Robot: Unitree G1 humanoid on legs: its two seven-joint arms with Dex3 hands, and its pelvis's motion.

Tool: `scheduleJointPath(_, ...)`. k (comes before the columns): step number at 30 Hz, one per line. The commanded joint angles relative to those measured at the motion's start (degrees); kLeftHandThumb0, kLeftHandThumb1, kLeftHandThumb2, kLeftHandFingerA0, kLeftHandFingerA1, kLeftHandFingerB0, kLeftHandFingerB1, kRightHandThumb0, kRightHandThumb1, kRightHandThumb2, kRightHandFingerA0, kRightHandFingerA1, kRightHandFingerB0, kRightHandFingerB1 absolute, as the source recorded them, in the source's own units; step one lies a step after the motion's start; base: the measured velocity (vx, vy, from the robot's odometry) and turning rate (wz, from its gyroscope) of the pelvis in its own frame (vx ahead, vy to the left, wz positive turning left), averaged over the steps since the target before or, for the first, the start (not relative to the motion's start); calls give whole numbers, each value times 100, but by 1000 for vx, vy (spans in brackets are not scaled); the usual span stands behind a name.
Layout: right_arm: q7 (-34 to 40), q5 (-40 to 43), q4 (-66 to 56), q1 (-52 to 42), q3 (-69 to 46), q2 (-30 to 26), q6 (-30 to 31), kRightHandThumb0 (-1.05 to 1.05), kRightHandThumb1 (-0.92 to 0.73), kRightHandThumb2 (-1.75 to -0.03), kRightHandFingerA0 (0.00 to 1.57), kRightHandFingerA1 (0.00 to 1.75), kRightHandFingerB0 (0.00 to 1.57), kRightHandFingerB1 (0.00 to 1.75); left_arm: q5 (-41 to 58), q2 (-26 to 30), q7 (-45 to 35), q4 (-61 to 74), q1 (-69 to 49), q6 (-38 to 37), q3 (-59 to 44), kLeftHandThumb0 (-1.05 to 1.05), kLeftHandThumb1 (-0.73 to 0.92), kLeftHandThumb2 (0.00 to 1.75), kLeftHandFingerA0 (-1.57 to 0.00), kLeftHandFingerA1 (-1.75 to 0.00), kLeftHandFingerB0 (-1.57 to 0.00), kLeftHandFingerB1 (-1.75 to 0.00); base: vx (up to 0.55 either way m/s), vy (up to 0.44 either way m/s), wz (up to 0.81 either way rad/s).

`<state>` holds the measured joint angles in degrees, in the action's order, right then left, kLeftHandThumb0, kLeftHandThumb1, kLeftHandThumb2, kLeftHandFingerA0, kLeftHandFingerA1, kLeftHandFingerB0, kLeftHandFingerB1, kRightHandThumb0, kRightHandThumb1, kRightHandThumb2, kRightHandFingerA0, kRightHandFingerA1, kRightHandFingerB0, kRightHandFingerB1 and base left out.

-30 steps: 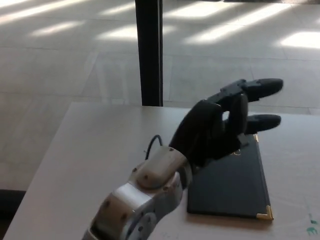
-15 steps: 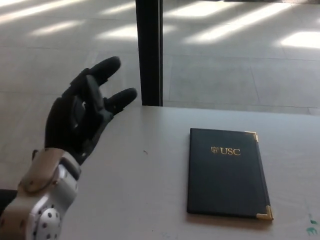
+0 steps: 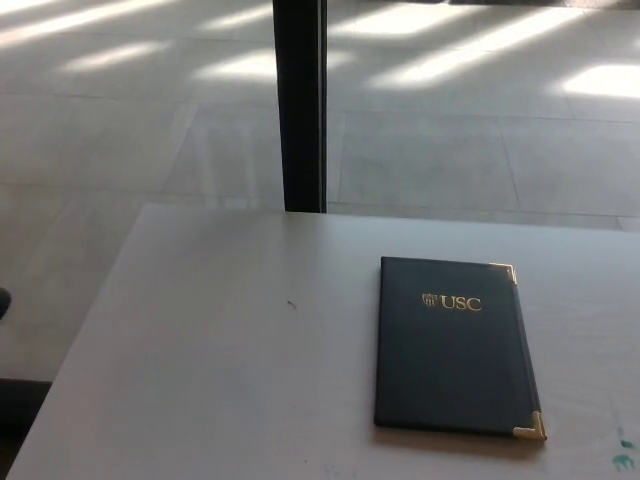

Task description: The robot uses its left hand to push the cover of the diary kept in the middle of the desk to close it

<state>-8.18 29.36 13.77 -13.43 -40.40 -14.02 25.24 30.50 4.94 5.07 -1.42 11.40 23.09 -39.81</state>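
Now the diary (image 3: 455, 345) lies flat on the desk (image 3: 220, 350), a bit to the right of the middle. It is shut. Its dark cover faces up, and you can read the gold letters "USC" (image 3: 452, 302) near the top. Small gold corner caps shine at the top right corner (image 3: 510, 272) and the bottom right corner (image 3: 534, 428). The cover sits level on the pages, with no gap that shows.

Only a dark fingertip of a robot hand is in the picture, at the left edge. Only a fingertip of the left hand shows, and the right hand does not show, so I cannot tell if their fingers are wide or closed. Nothing touches the diary.

To the left of the diary there is a tiny dark speck (image 3: 290, 304) on the desk. At the bottom right edge there is a small green mark (image 3: 622, 452). Behind the desk a black post (image 3: 299, 100) stands up straight. Past it is a pale tiled floor (image 3: 120, 110) with bright bands of light on it.

I think the job looks done, because the cover is down. The pushing step seems to be over. If anything is left, it is only a check that the cover is flat. For that, the left hand would need to come in from the left side, stay low and soft, and press down on the cover without sliding the diary along the desk.
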Motion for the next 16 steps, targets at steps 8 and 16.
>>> scheduleJointPath(8, 9, 96, 13, -86, -85, -63, -8, -72, -92, -71, 37, 68, 40, 47, 16, 679, 1025, -2148, -30, -819, -1512, -105, 92, 85, -61, -63, -53, -59, 0, 0, 0)
scheduleJointPath(16, 64, 52, 48, -55, -68, -63, -39, -72, -92, -70, 37, 66, 40, 45, -406, 814, 996, -2929, -162, -994, -950, -105, 92, 86, -55, -73, -49, -67, 0, 0, 0)
